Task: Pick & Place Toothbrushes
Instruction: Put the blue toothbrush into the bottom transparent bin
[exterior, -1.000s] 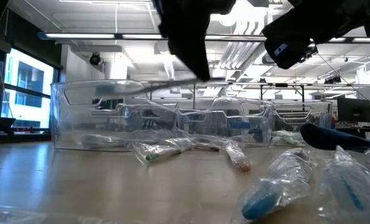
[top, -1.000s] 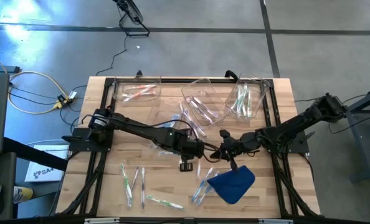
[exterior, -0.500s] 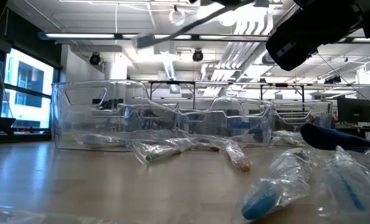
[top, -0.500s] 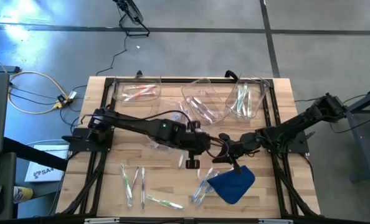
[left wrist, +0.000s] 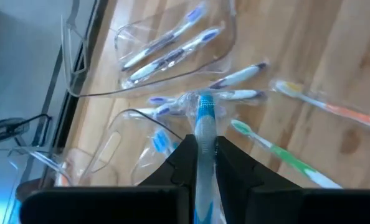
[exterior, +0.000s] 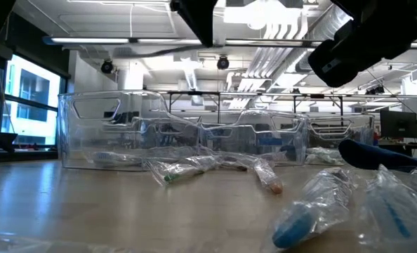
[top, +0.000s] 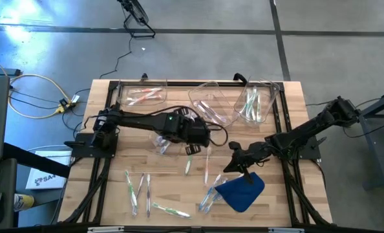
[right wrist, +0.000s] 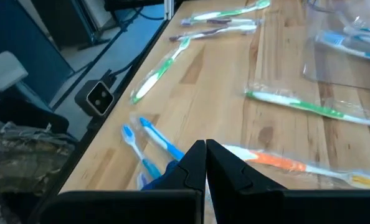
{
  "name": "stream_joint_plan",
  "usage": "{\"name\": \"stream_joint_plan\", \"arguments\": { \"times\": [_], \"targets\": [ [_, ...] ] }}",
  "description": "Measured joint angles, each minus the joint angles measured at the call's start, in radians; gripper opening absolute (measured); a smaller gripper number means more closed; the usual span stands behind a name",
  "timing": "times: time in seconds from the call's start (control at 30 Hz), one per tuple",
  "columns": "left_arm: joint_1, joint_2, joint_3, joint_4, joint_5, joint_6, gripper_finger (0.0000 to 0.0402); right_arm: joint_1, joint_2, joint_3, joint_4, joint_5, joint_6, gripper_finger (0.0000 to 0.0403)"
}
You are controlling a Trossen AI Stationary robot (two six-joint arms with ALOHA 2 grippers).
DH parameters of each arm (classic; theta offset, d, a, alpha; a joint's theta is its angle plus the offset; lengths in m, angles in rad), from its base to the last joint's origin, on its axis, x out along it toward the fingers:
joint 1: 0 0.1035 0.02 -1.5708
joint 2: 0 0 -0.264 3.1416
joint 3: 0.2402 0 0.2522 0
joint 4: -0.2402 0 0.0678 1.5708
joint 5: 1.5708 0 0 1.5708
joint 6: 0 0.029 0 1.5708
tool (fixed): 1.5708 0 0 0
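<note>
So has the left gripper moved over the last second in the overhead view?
Yes. The left gripper, shut on a blue toothbrush, has drawn back from the blue cloth toward the tilted clear bin at the table's far edge.

Two dark, cabled, jointed arms

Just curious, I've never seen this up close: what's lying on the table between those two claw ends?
In the high view, two wrapped toothbrushes lie on bare wood between the left end effector and right end effector.
</note>
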Motion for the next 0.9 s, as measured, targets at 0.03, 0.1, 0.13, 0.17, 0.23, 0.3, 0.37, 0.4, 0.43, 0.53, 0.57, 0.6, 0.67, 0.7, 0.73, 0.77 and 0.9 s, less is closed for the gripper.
{"name": "stream_joint_plan", "arguments": {
  "times": [0.03, 0.1, 0.13, 0.17, 0.23, 0.3, 0.37, 0.4, 0.43, 0.53, 0.57, 0.6, 0.67, 0.7, 0.73, 0.77, 0.9],
  "targets": [
    [0.009, 0.0, -0.001, 0.002, 0.0, 0.001, 0.0032, 0.004, 0.0, 0.0, -0.003, 0.0, 0.0, 0.0004],
    [0.026, 0.0, 0.0, 0.004, 0.0, 0.007, 0.003, 0.013, 0.0, 0.0, -0.005, 0.001, 0.0, 0.0004],
    [0.035, 0.0, 0.0, 0.003, 0.0, 0.015, 0.0028, 0.016, 0.0, 0.0, -0.006, 0.005, 0.0, 0.0004],
    [0.044, 0.0, 0.0, 0.004, 0.001, 0.03, 0.0026, 0.021, 0.0, 0.0, -0.006, 0.013, 0.0, 0.0004],
    [0.067, 0.0, -0.001, -0.001, 0.026, 0.069, 0.0016, 0.027, 0.0, 0.0, -0.005, 0.036, 0.0, 0.0004],
    [0.097, -0.001, -0.014, 0.004, 0.067, 0.078, 0.0004, 0.027, 0.0, 0.0, -0.005, 0.05, 0.0, 0.0004],
    [0.131, 0.0, -0.037, 0.001, 0.093, 0.078, 0.0003, 0.027, 0.0, 0.0, -0.005, 0.052, 0.0, 0.0004],
    [0.147, 0.0, -0.051, 0.005, 0.101, 0.077, 0.0003, 0.027, 0.0, 0.0, -0.005, 0.052, 0.0, 0.0004],
    [0.163, 0.0, -0.068, 0.012, 0.108, 0.073, 0.0002, 0.027, 0.0, 0.0, -0.005, 0.052, 0.001, 0.0004],
    [0.208, 0.0, -0.134, 0.058, 0.165, 0.069, 0.0, 0.027, 0.0, 0.0, -0.005, 0.052, 0.002, 0.0004],
    [0.22, 0.0, -0.159, 0.083, 0.193, 0.068, 0.0, 0.027, 0.0, 0.0, -0.005, 0.052, 0.002, 0.0004],
    [0.232, 0.0, -0.187, 0.109, 0.225, 0.064, 0.0, 0.027, 0.0, 0.0, -0.005, 0.052, 0.002, 0.0004],
    [0.254, 0.0, -0.245, 0.161, 0.27, 0.054, 0.0, 0.027, 0.0, 0.0, -0.005, 0.052, 0.002, 0.0004],
    [0.263, 0.0, -0.279, 0.187, 0.288, 0.05, 0.0, 0.027, 0.0, 0.0, -0.005, 0.05, 0.002, 0.0004],
    [0.272, 0.0, -0.312, 0.212, 0.303, 0.043, 0.0, 0.027, 0.0, 0.0, -0.005, 0.05, 0.003, 0.0004],
    [0.279, 0.0, -0.343, 0.237, 0.315, 0.034, 0.0, 0.027, 0.0, 0.0, -0.007, 0.049, 0.003, 0.0004],
    [0.304, -0.001, -0.438, 0.286, 0.356, -0.004, 0.0, 0.027, 0.0, 0.0, -0.019, 0.049, 0.004, 0.0004]
  ]
}}
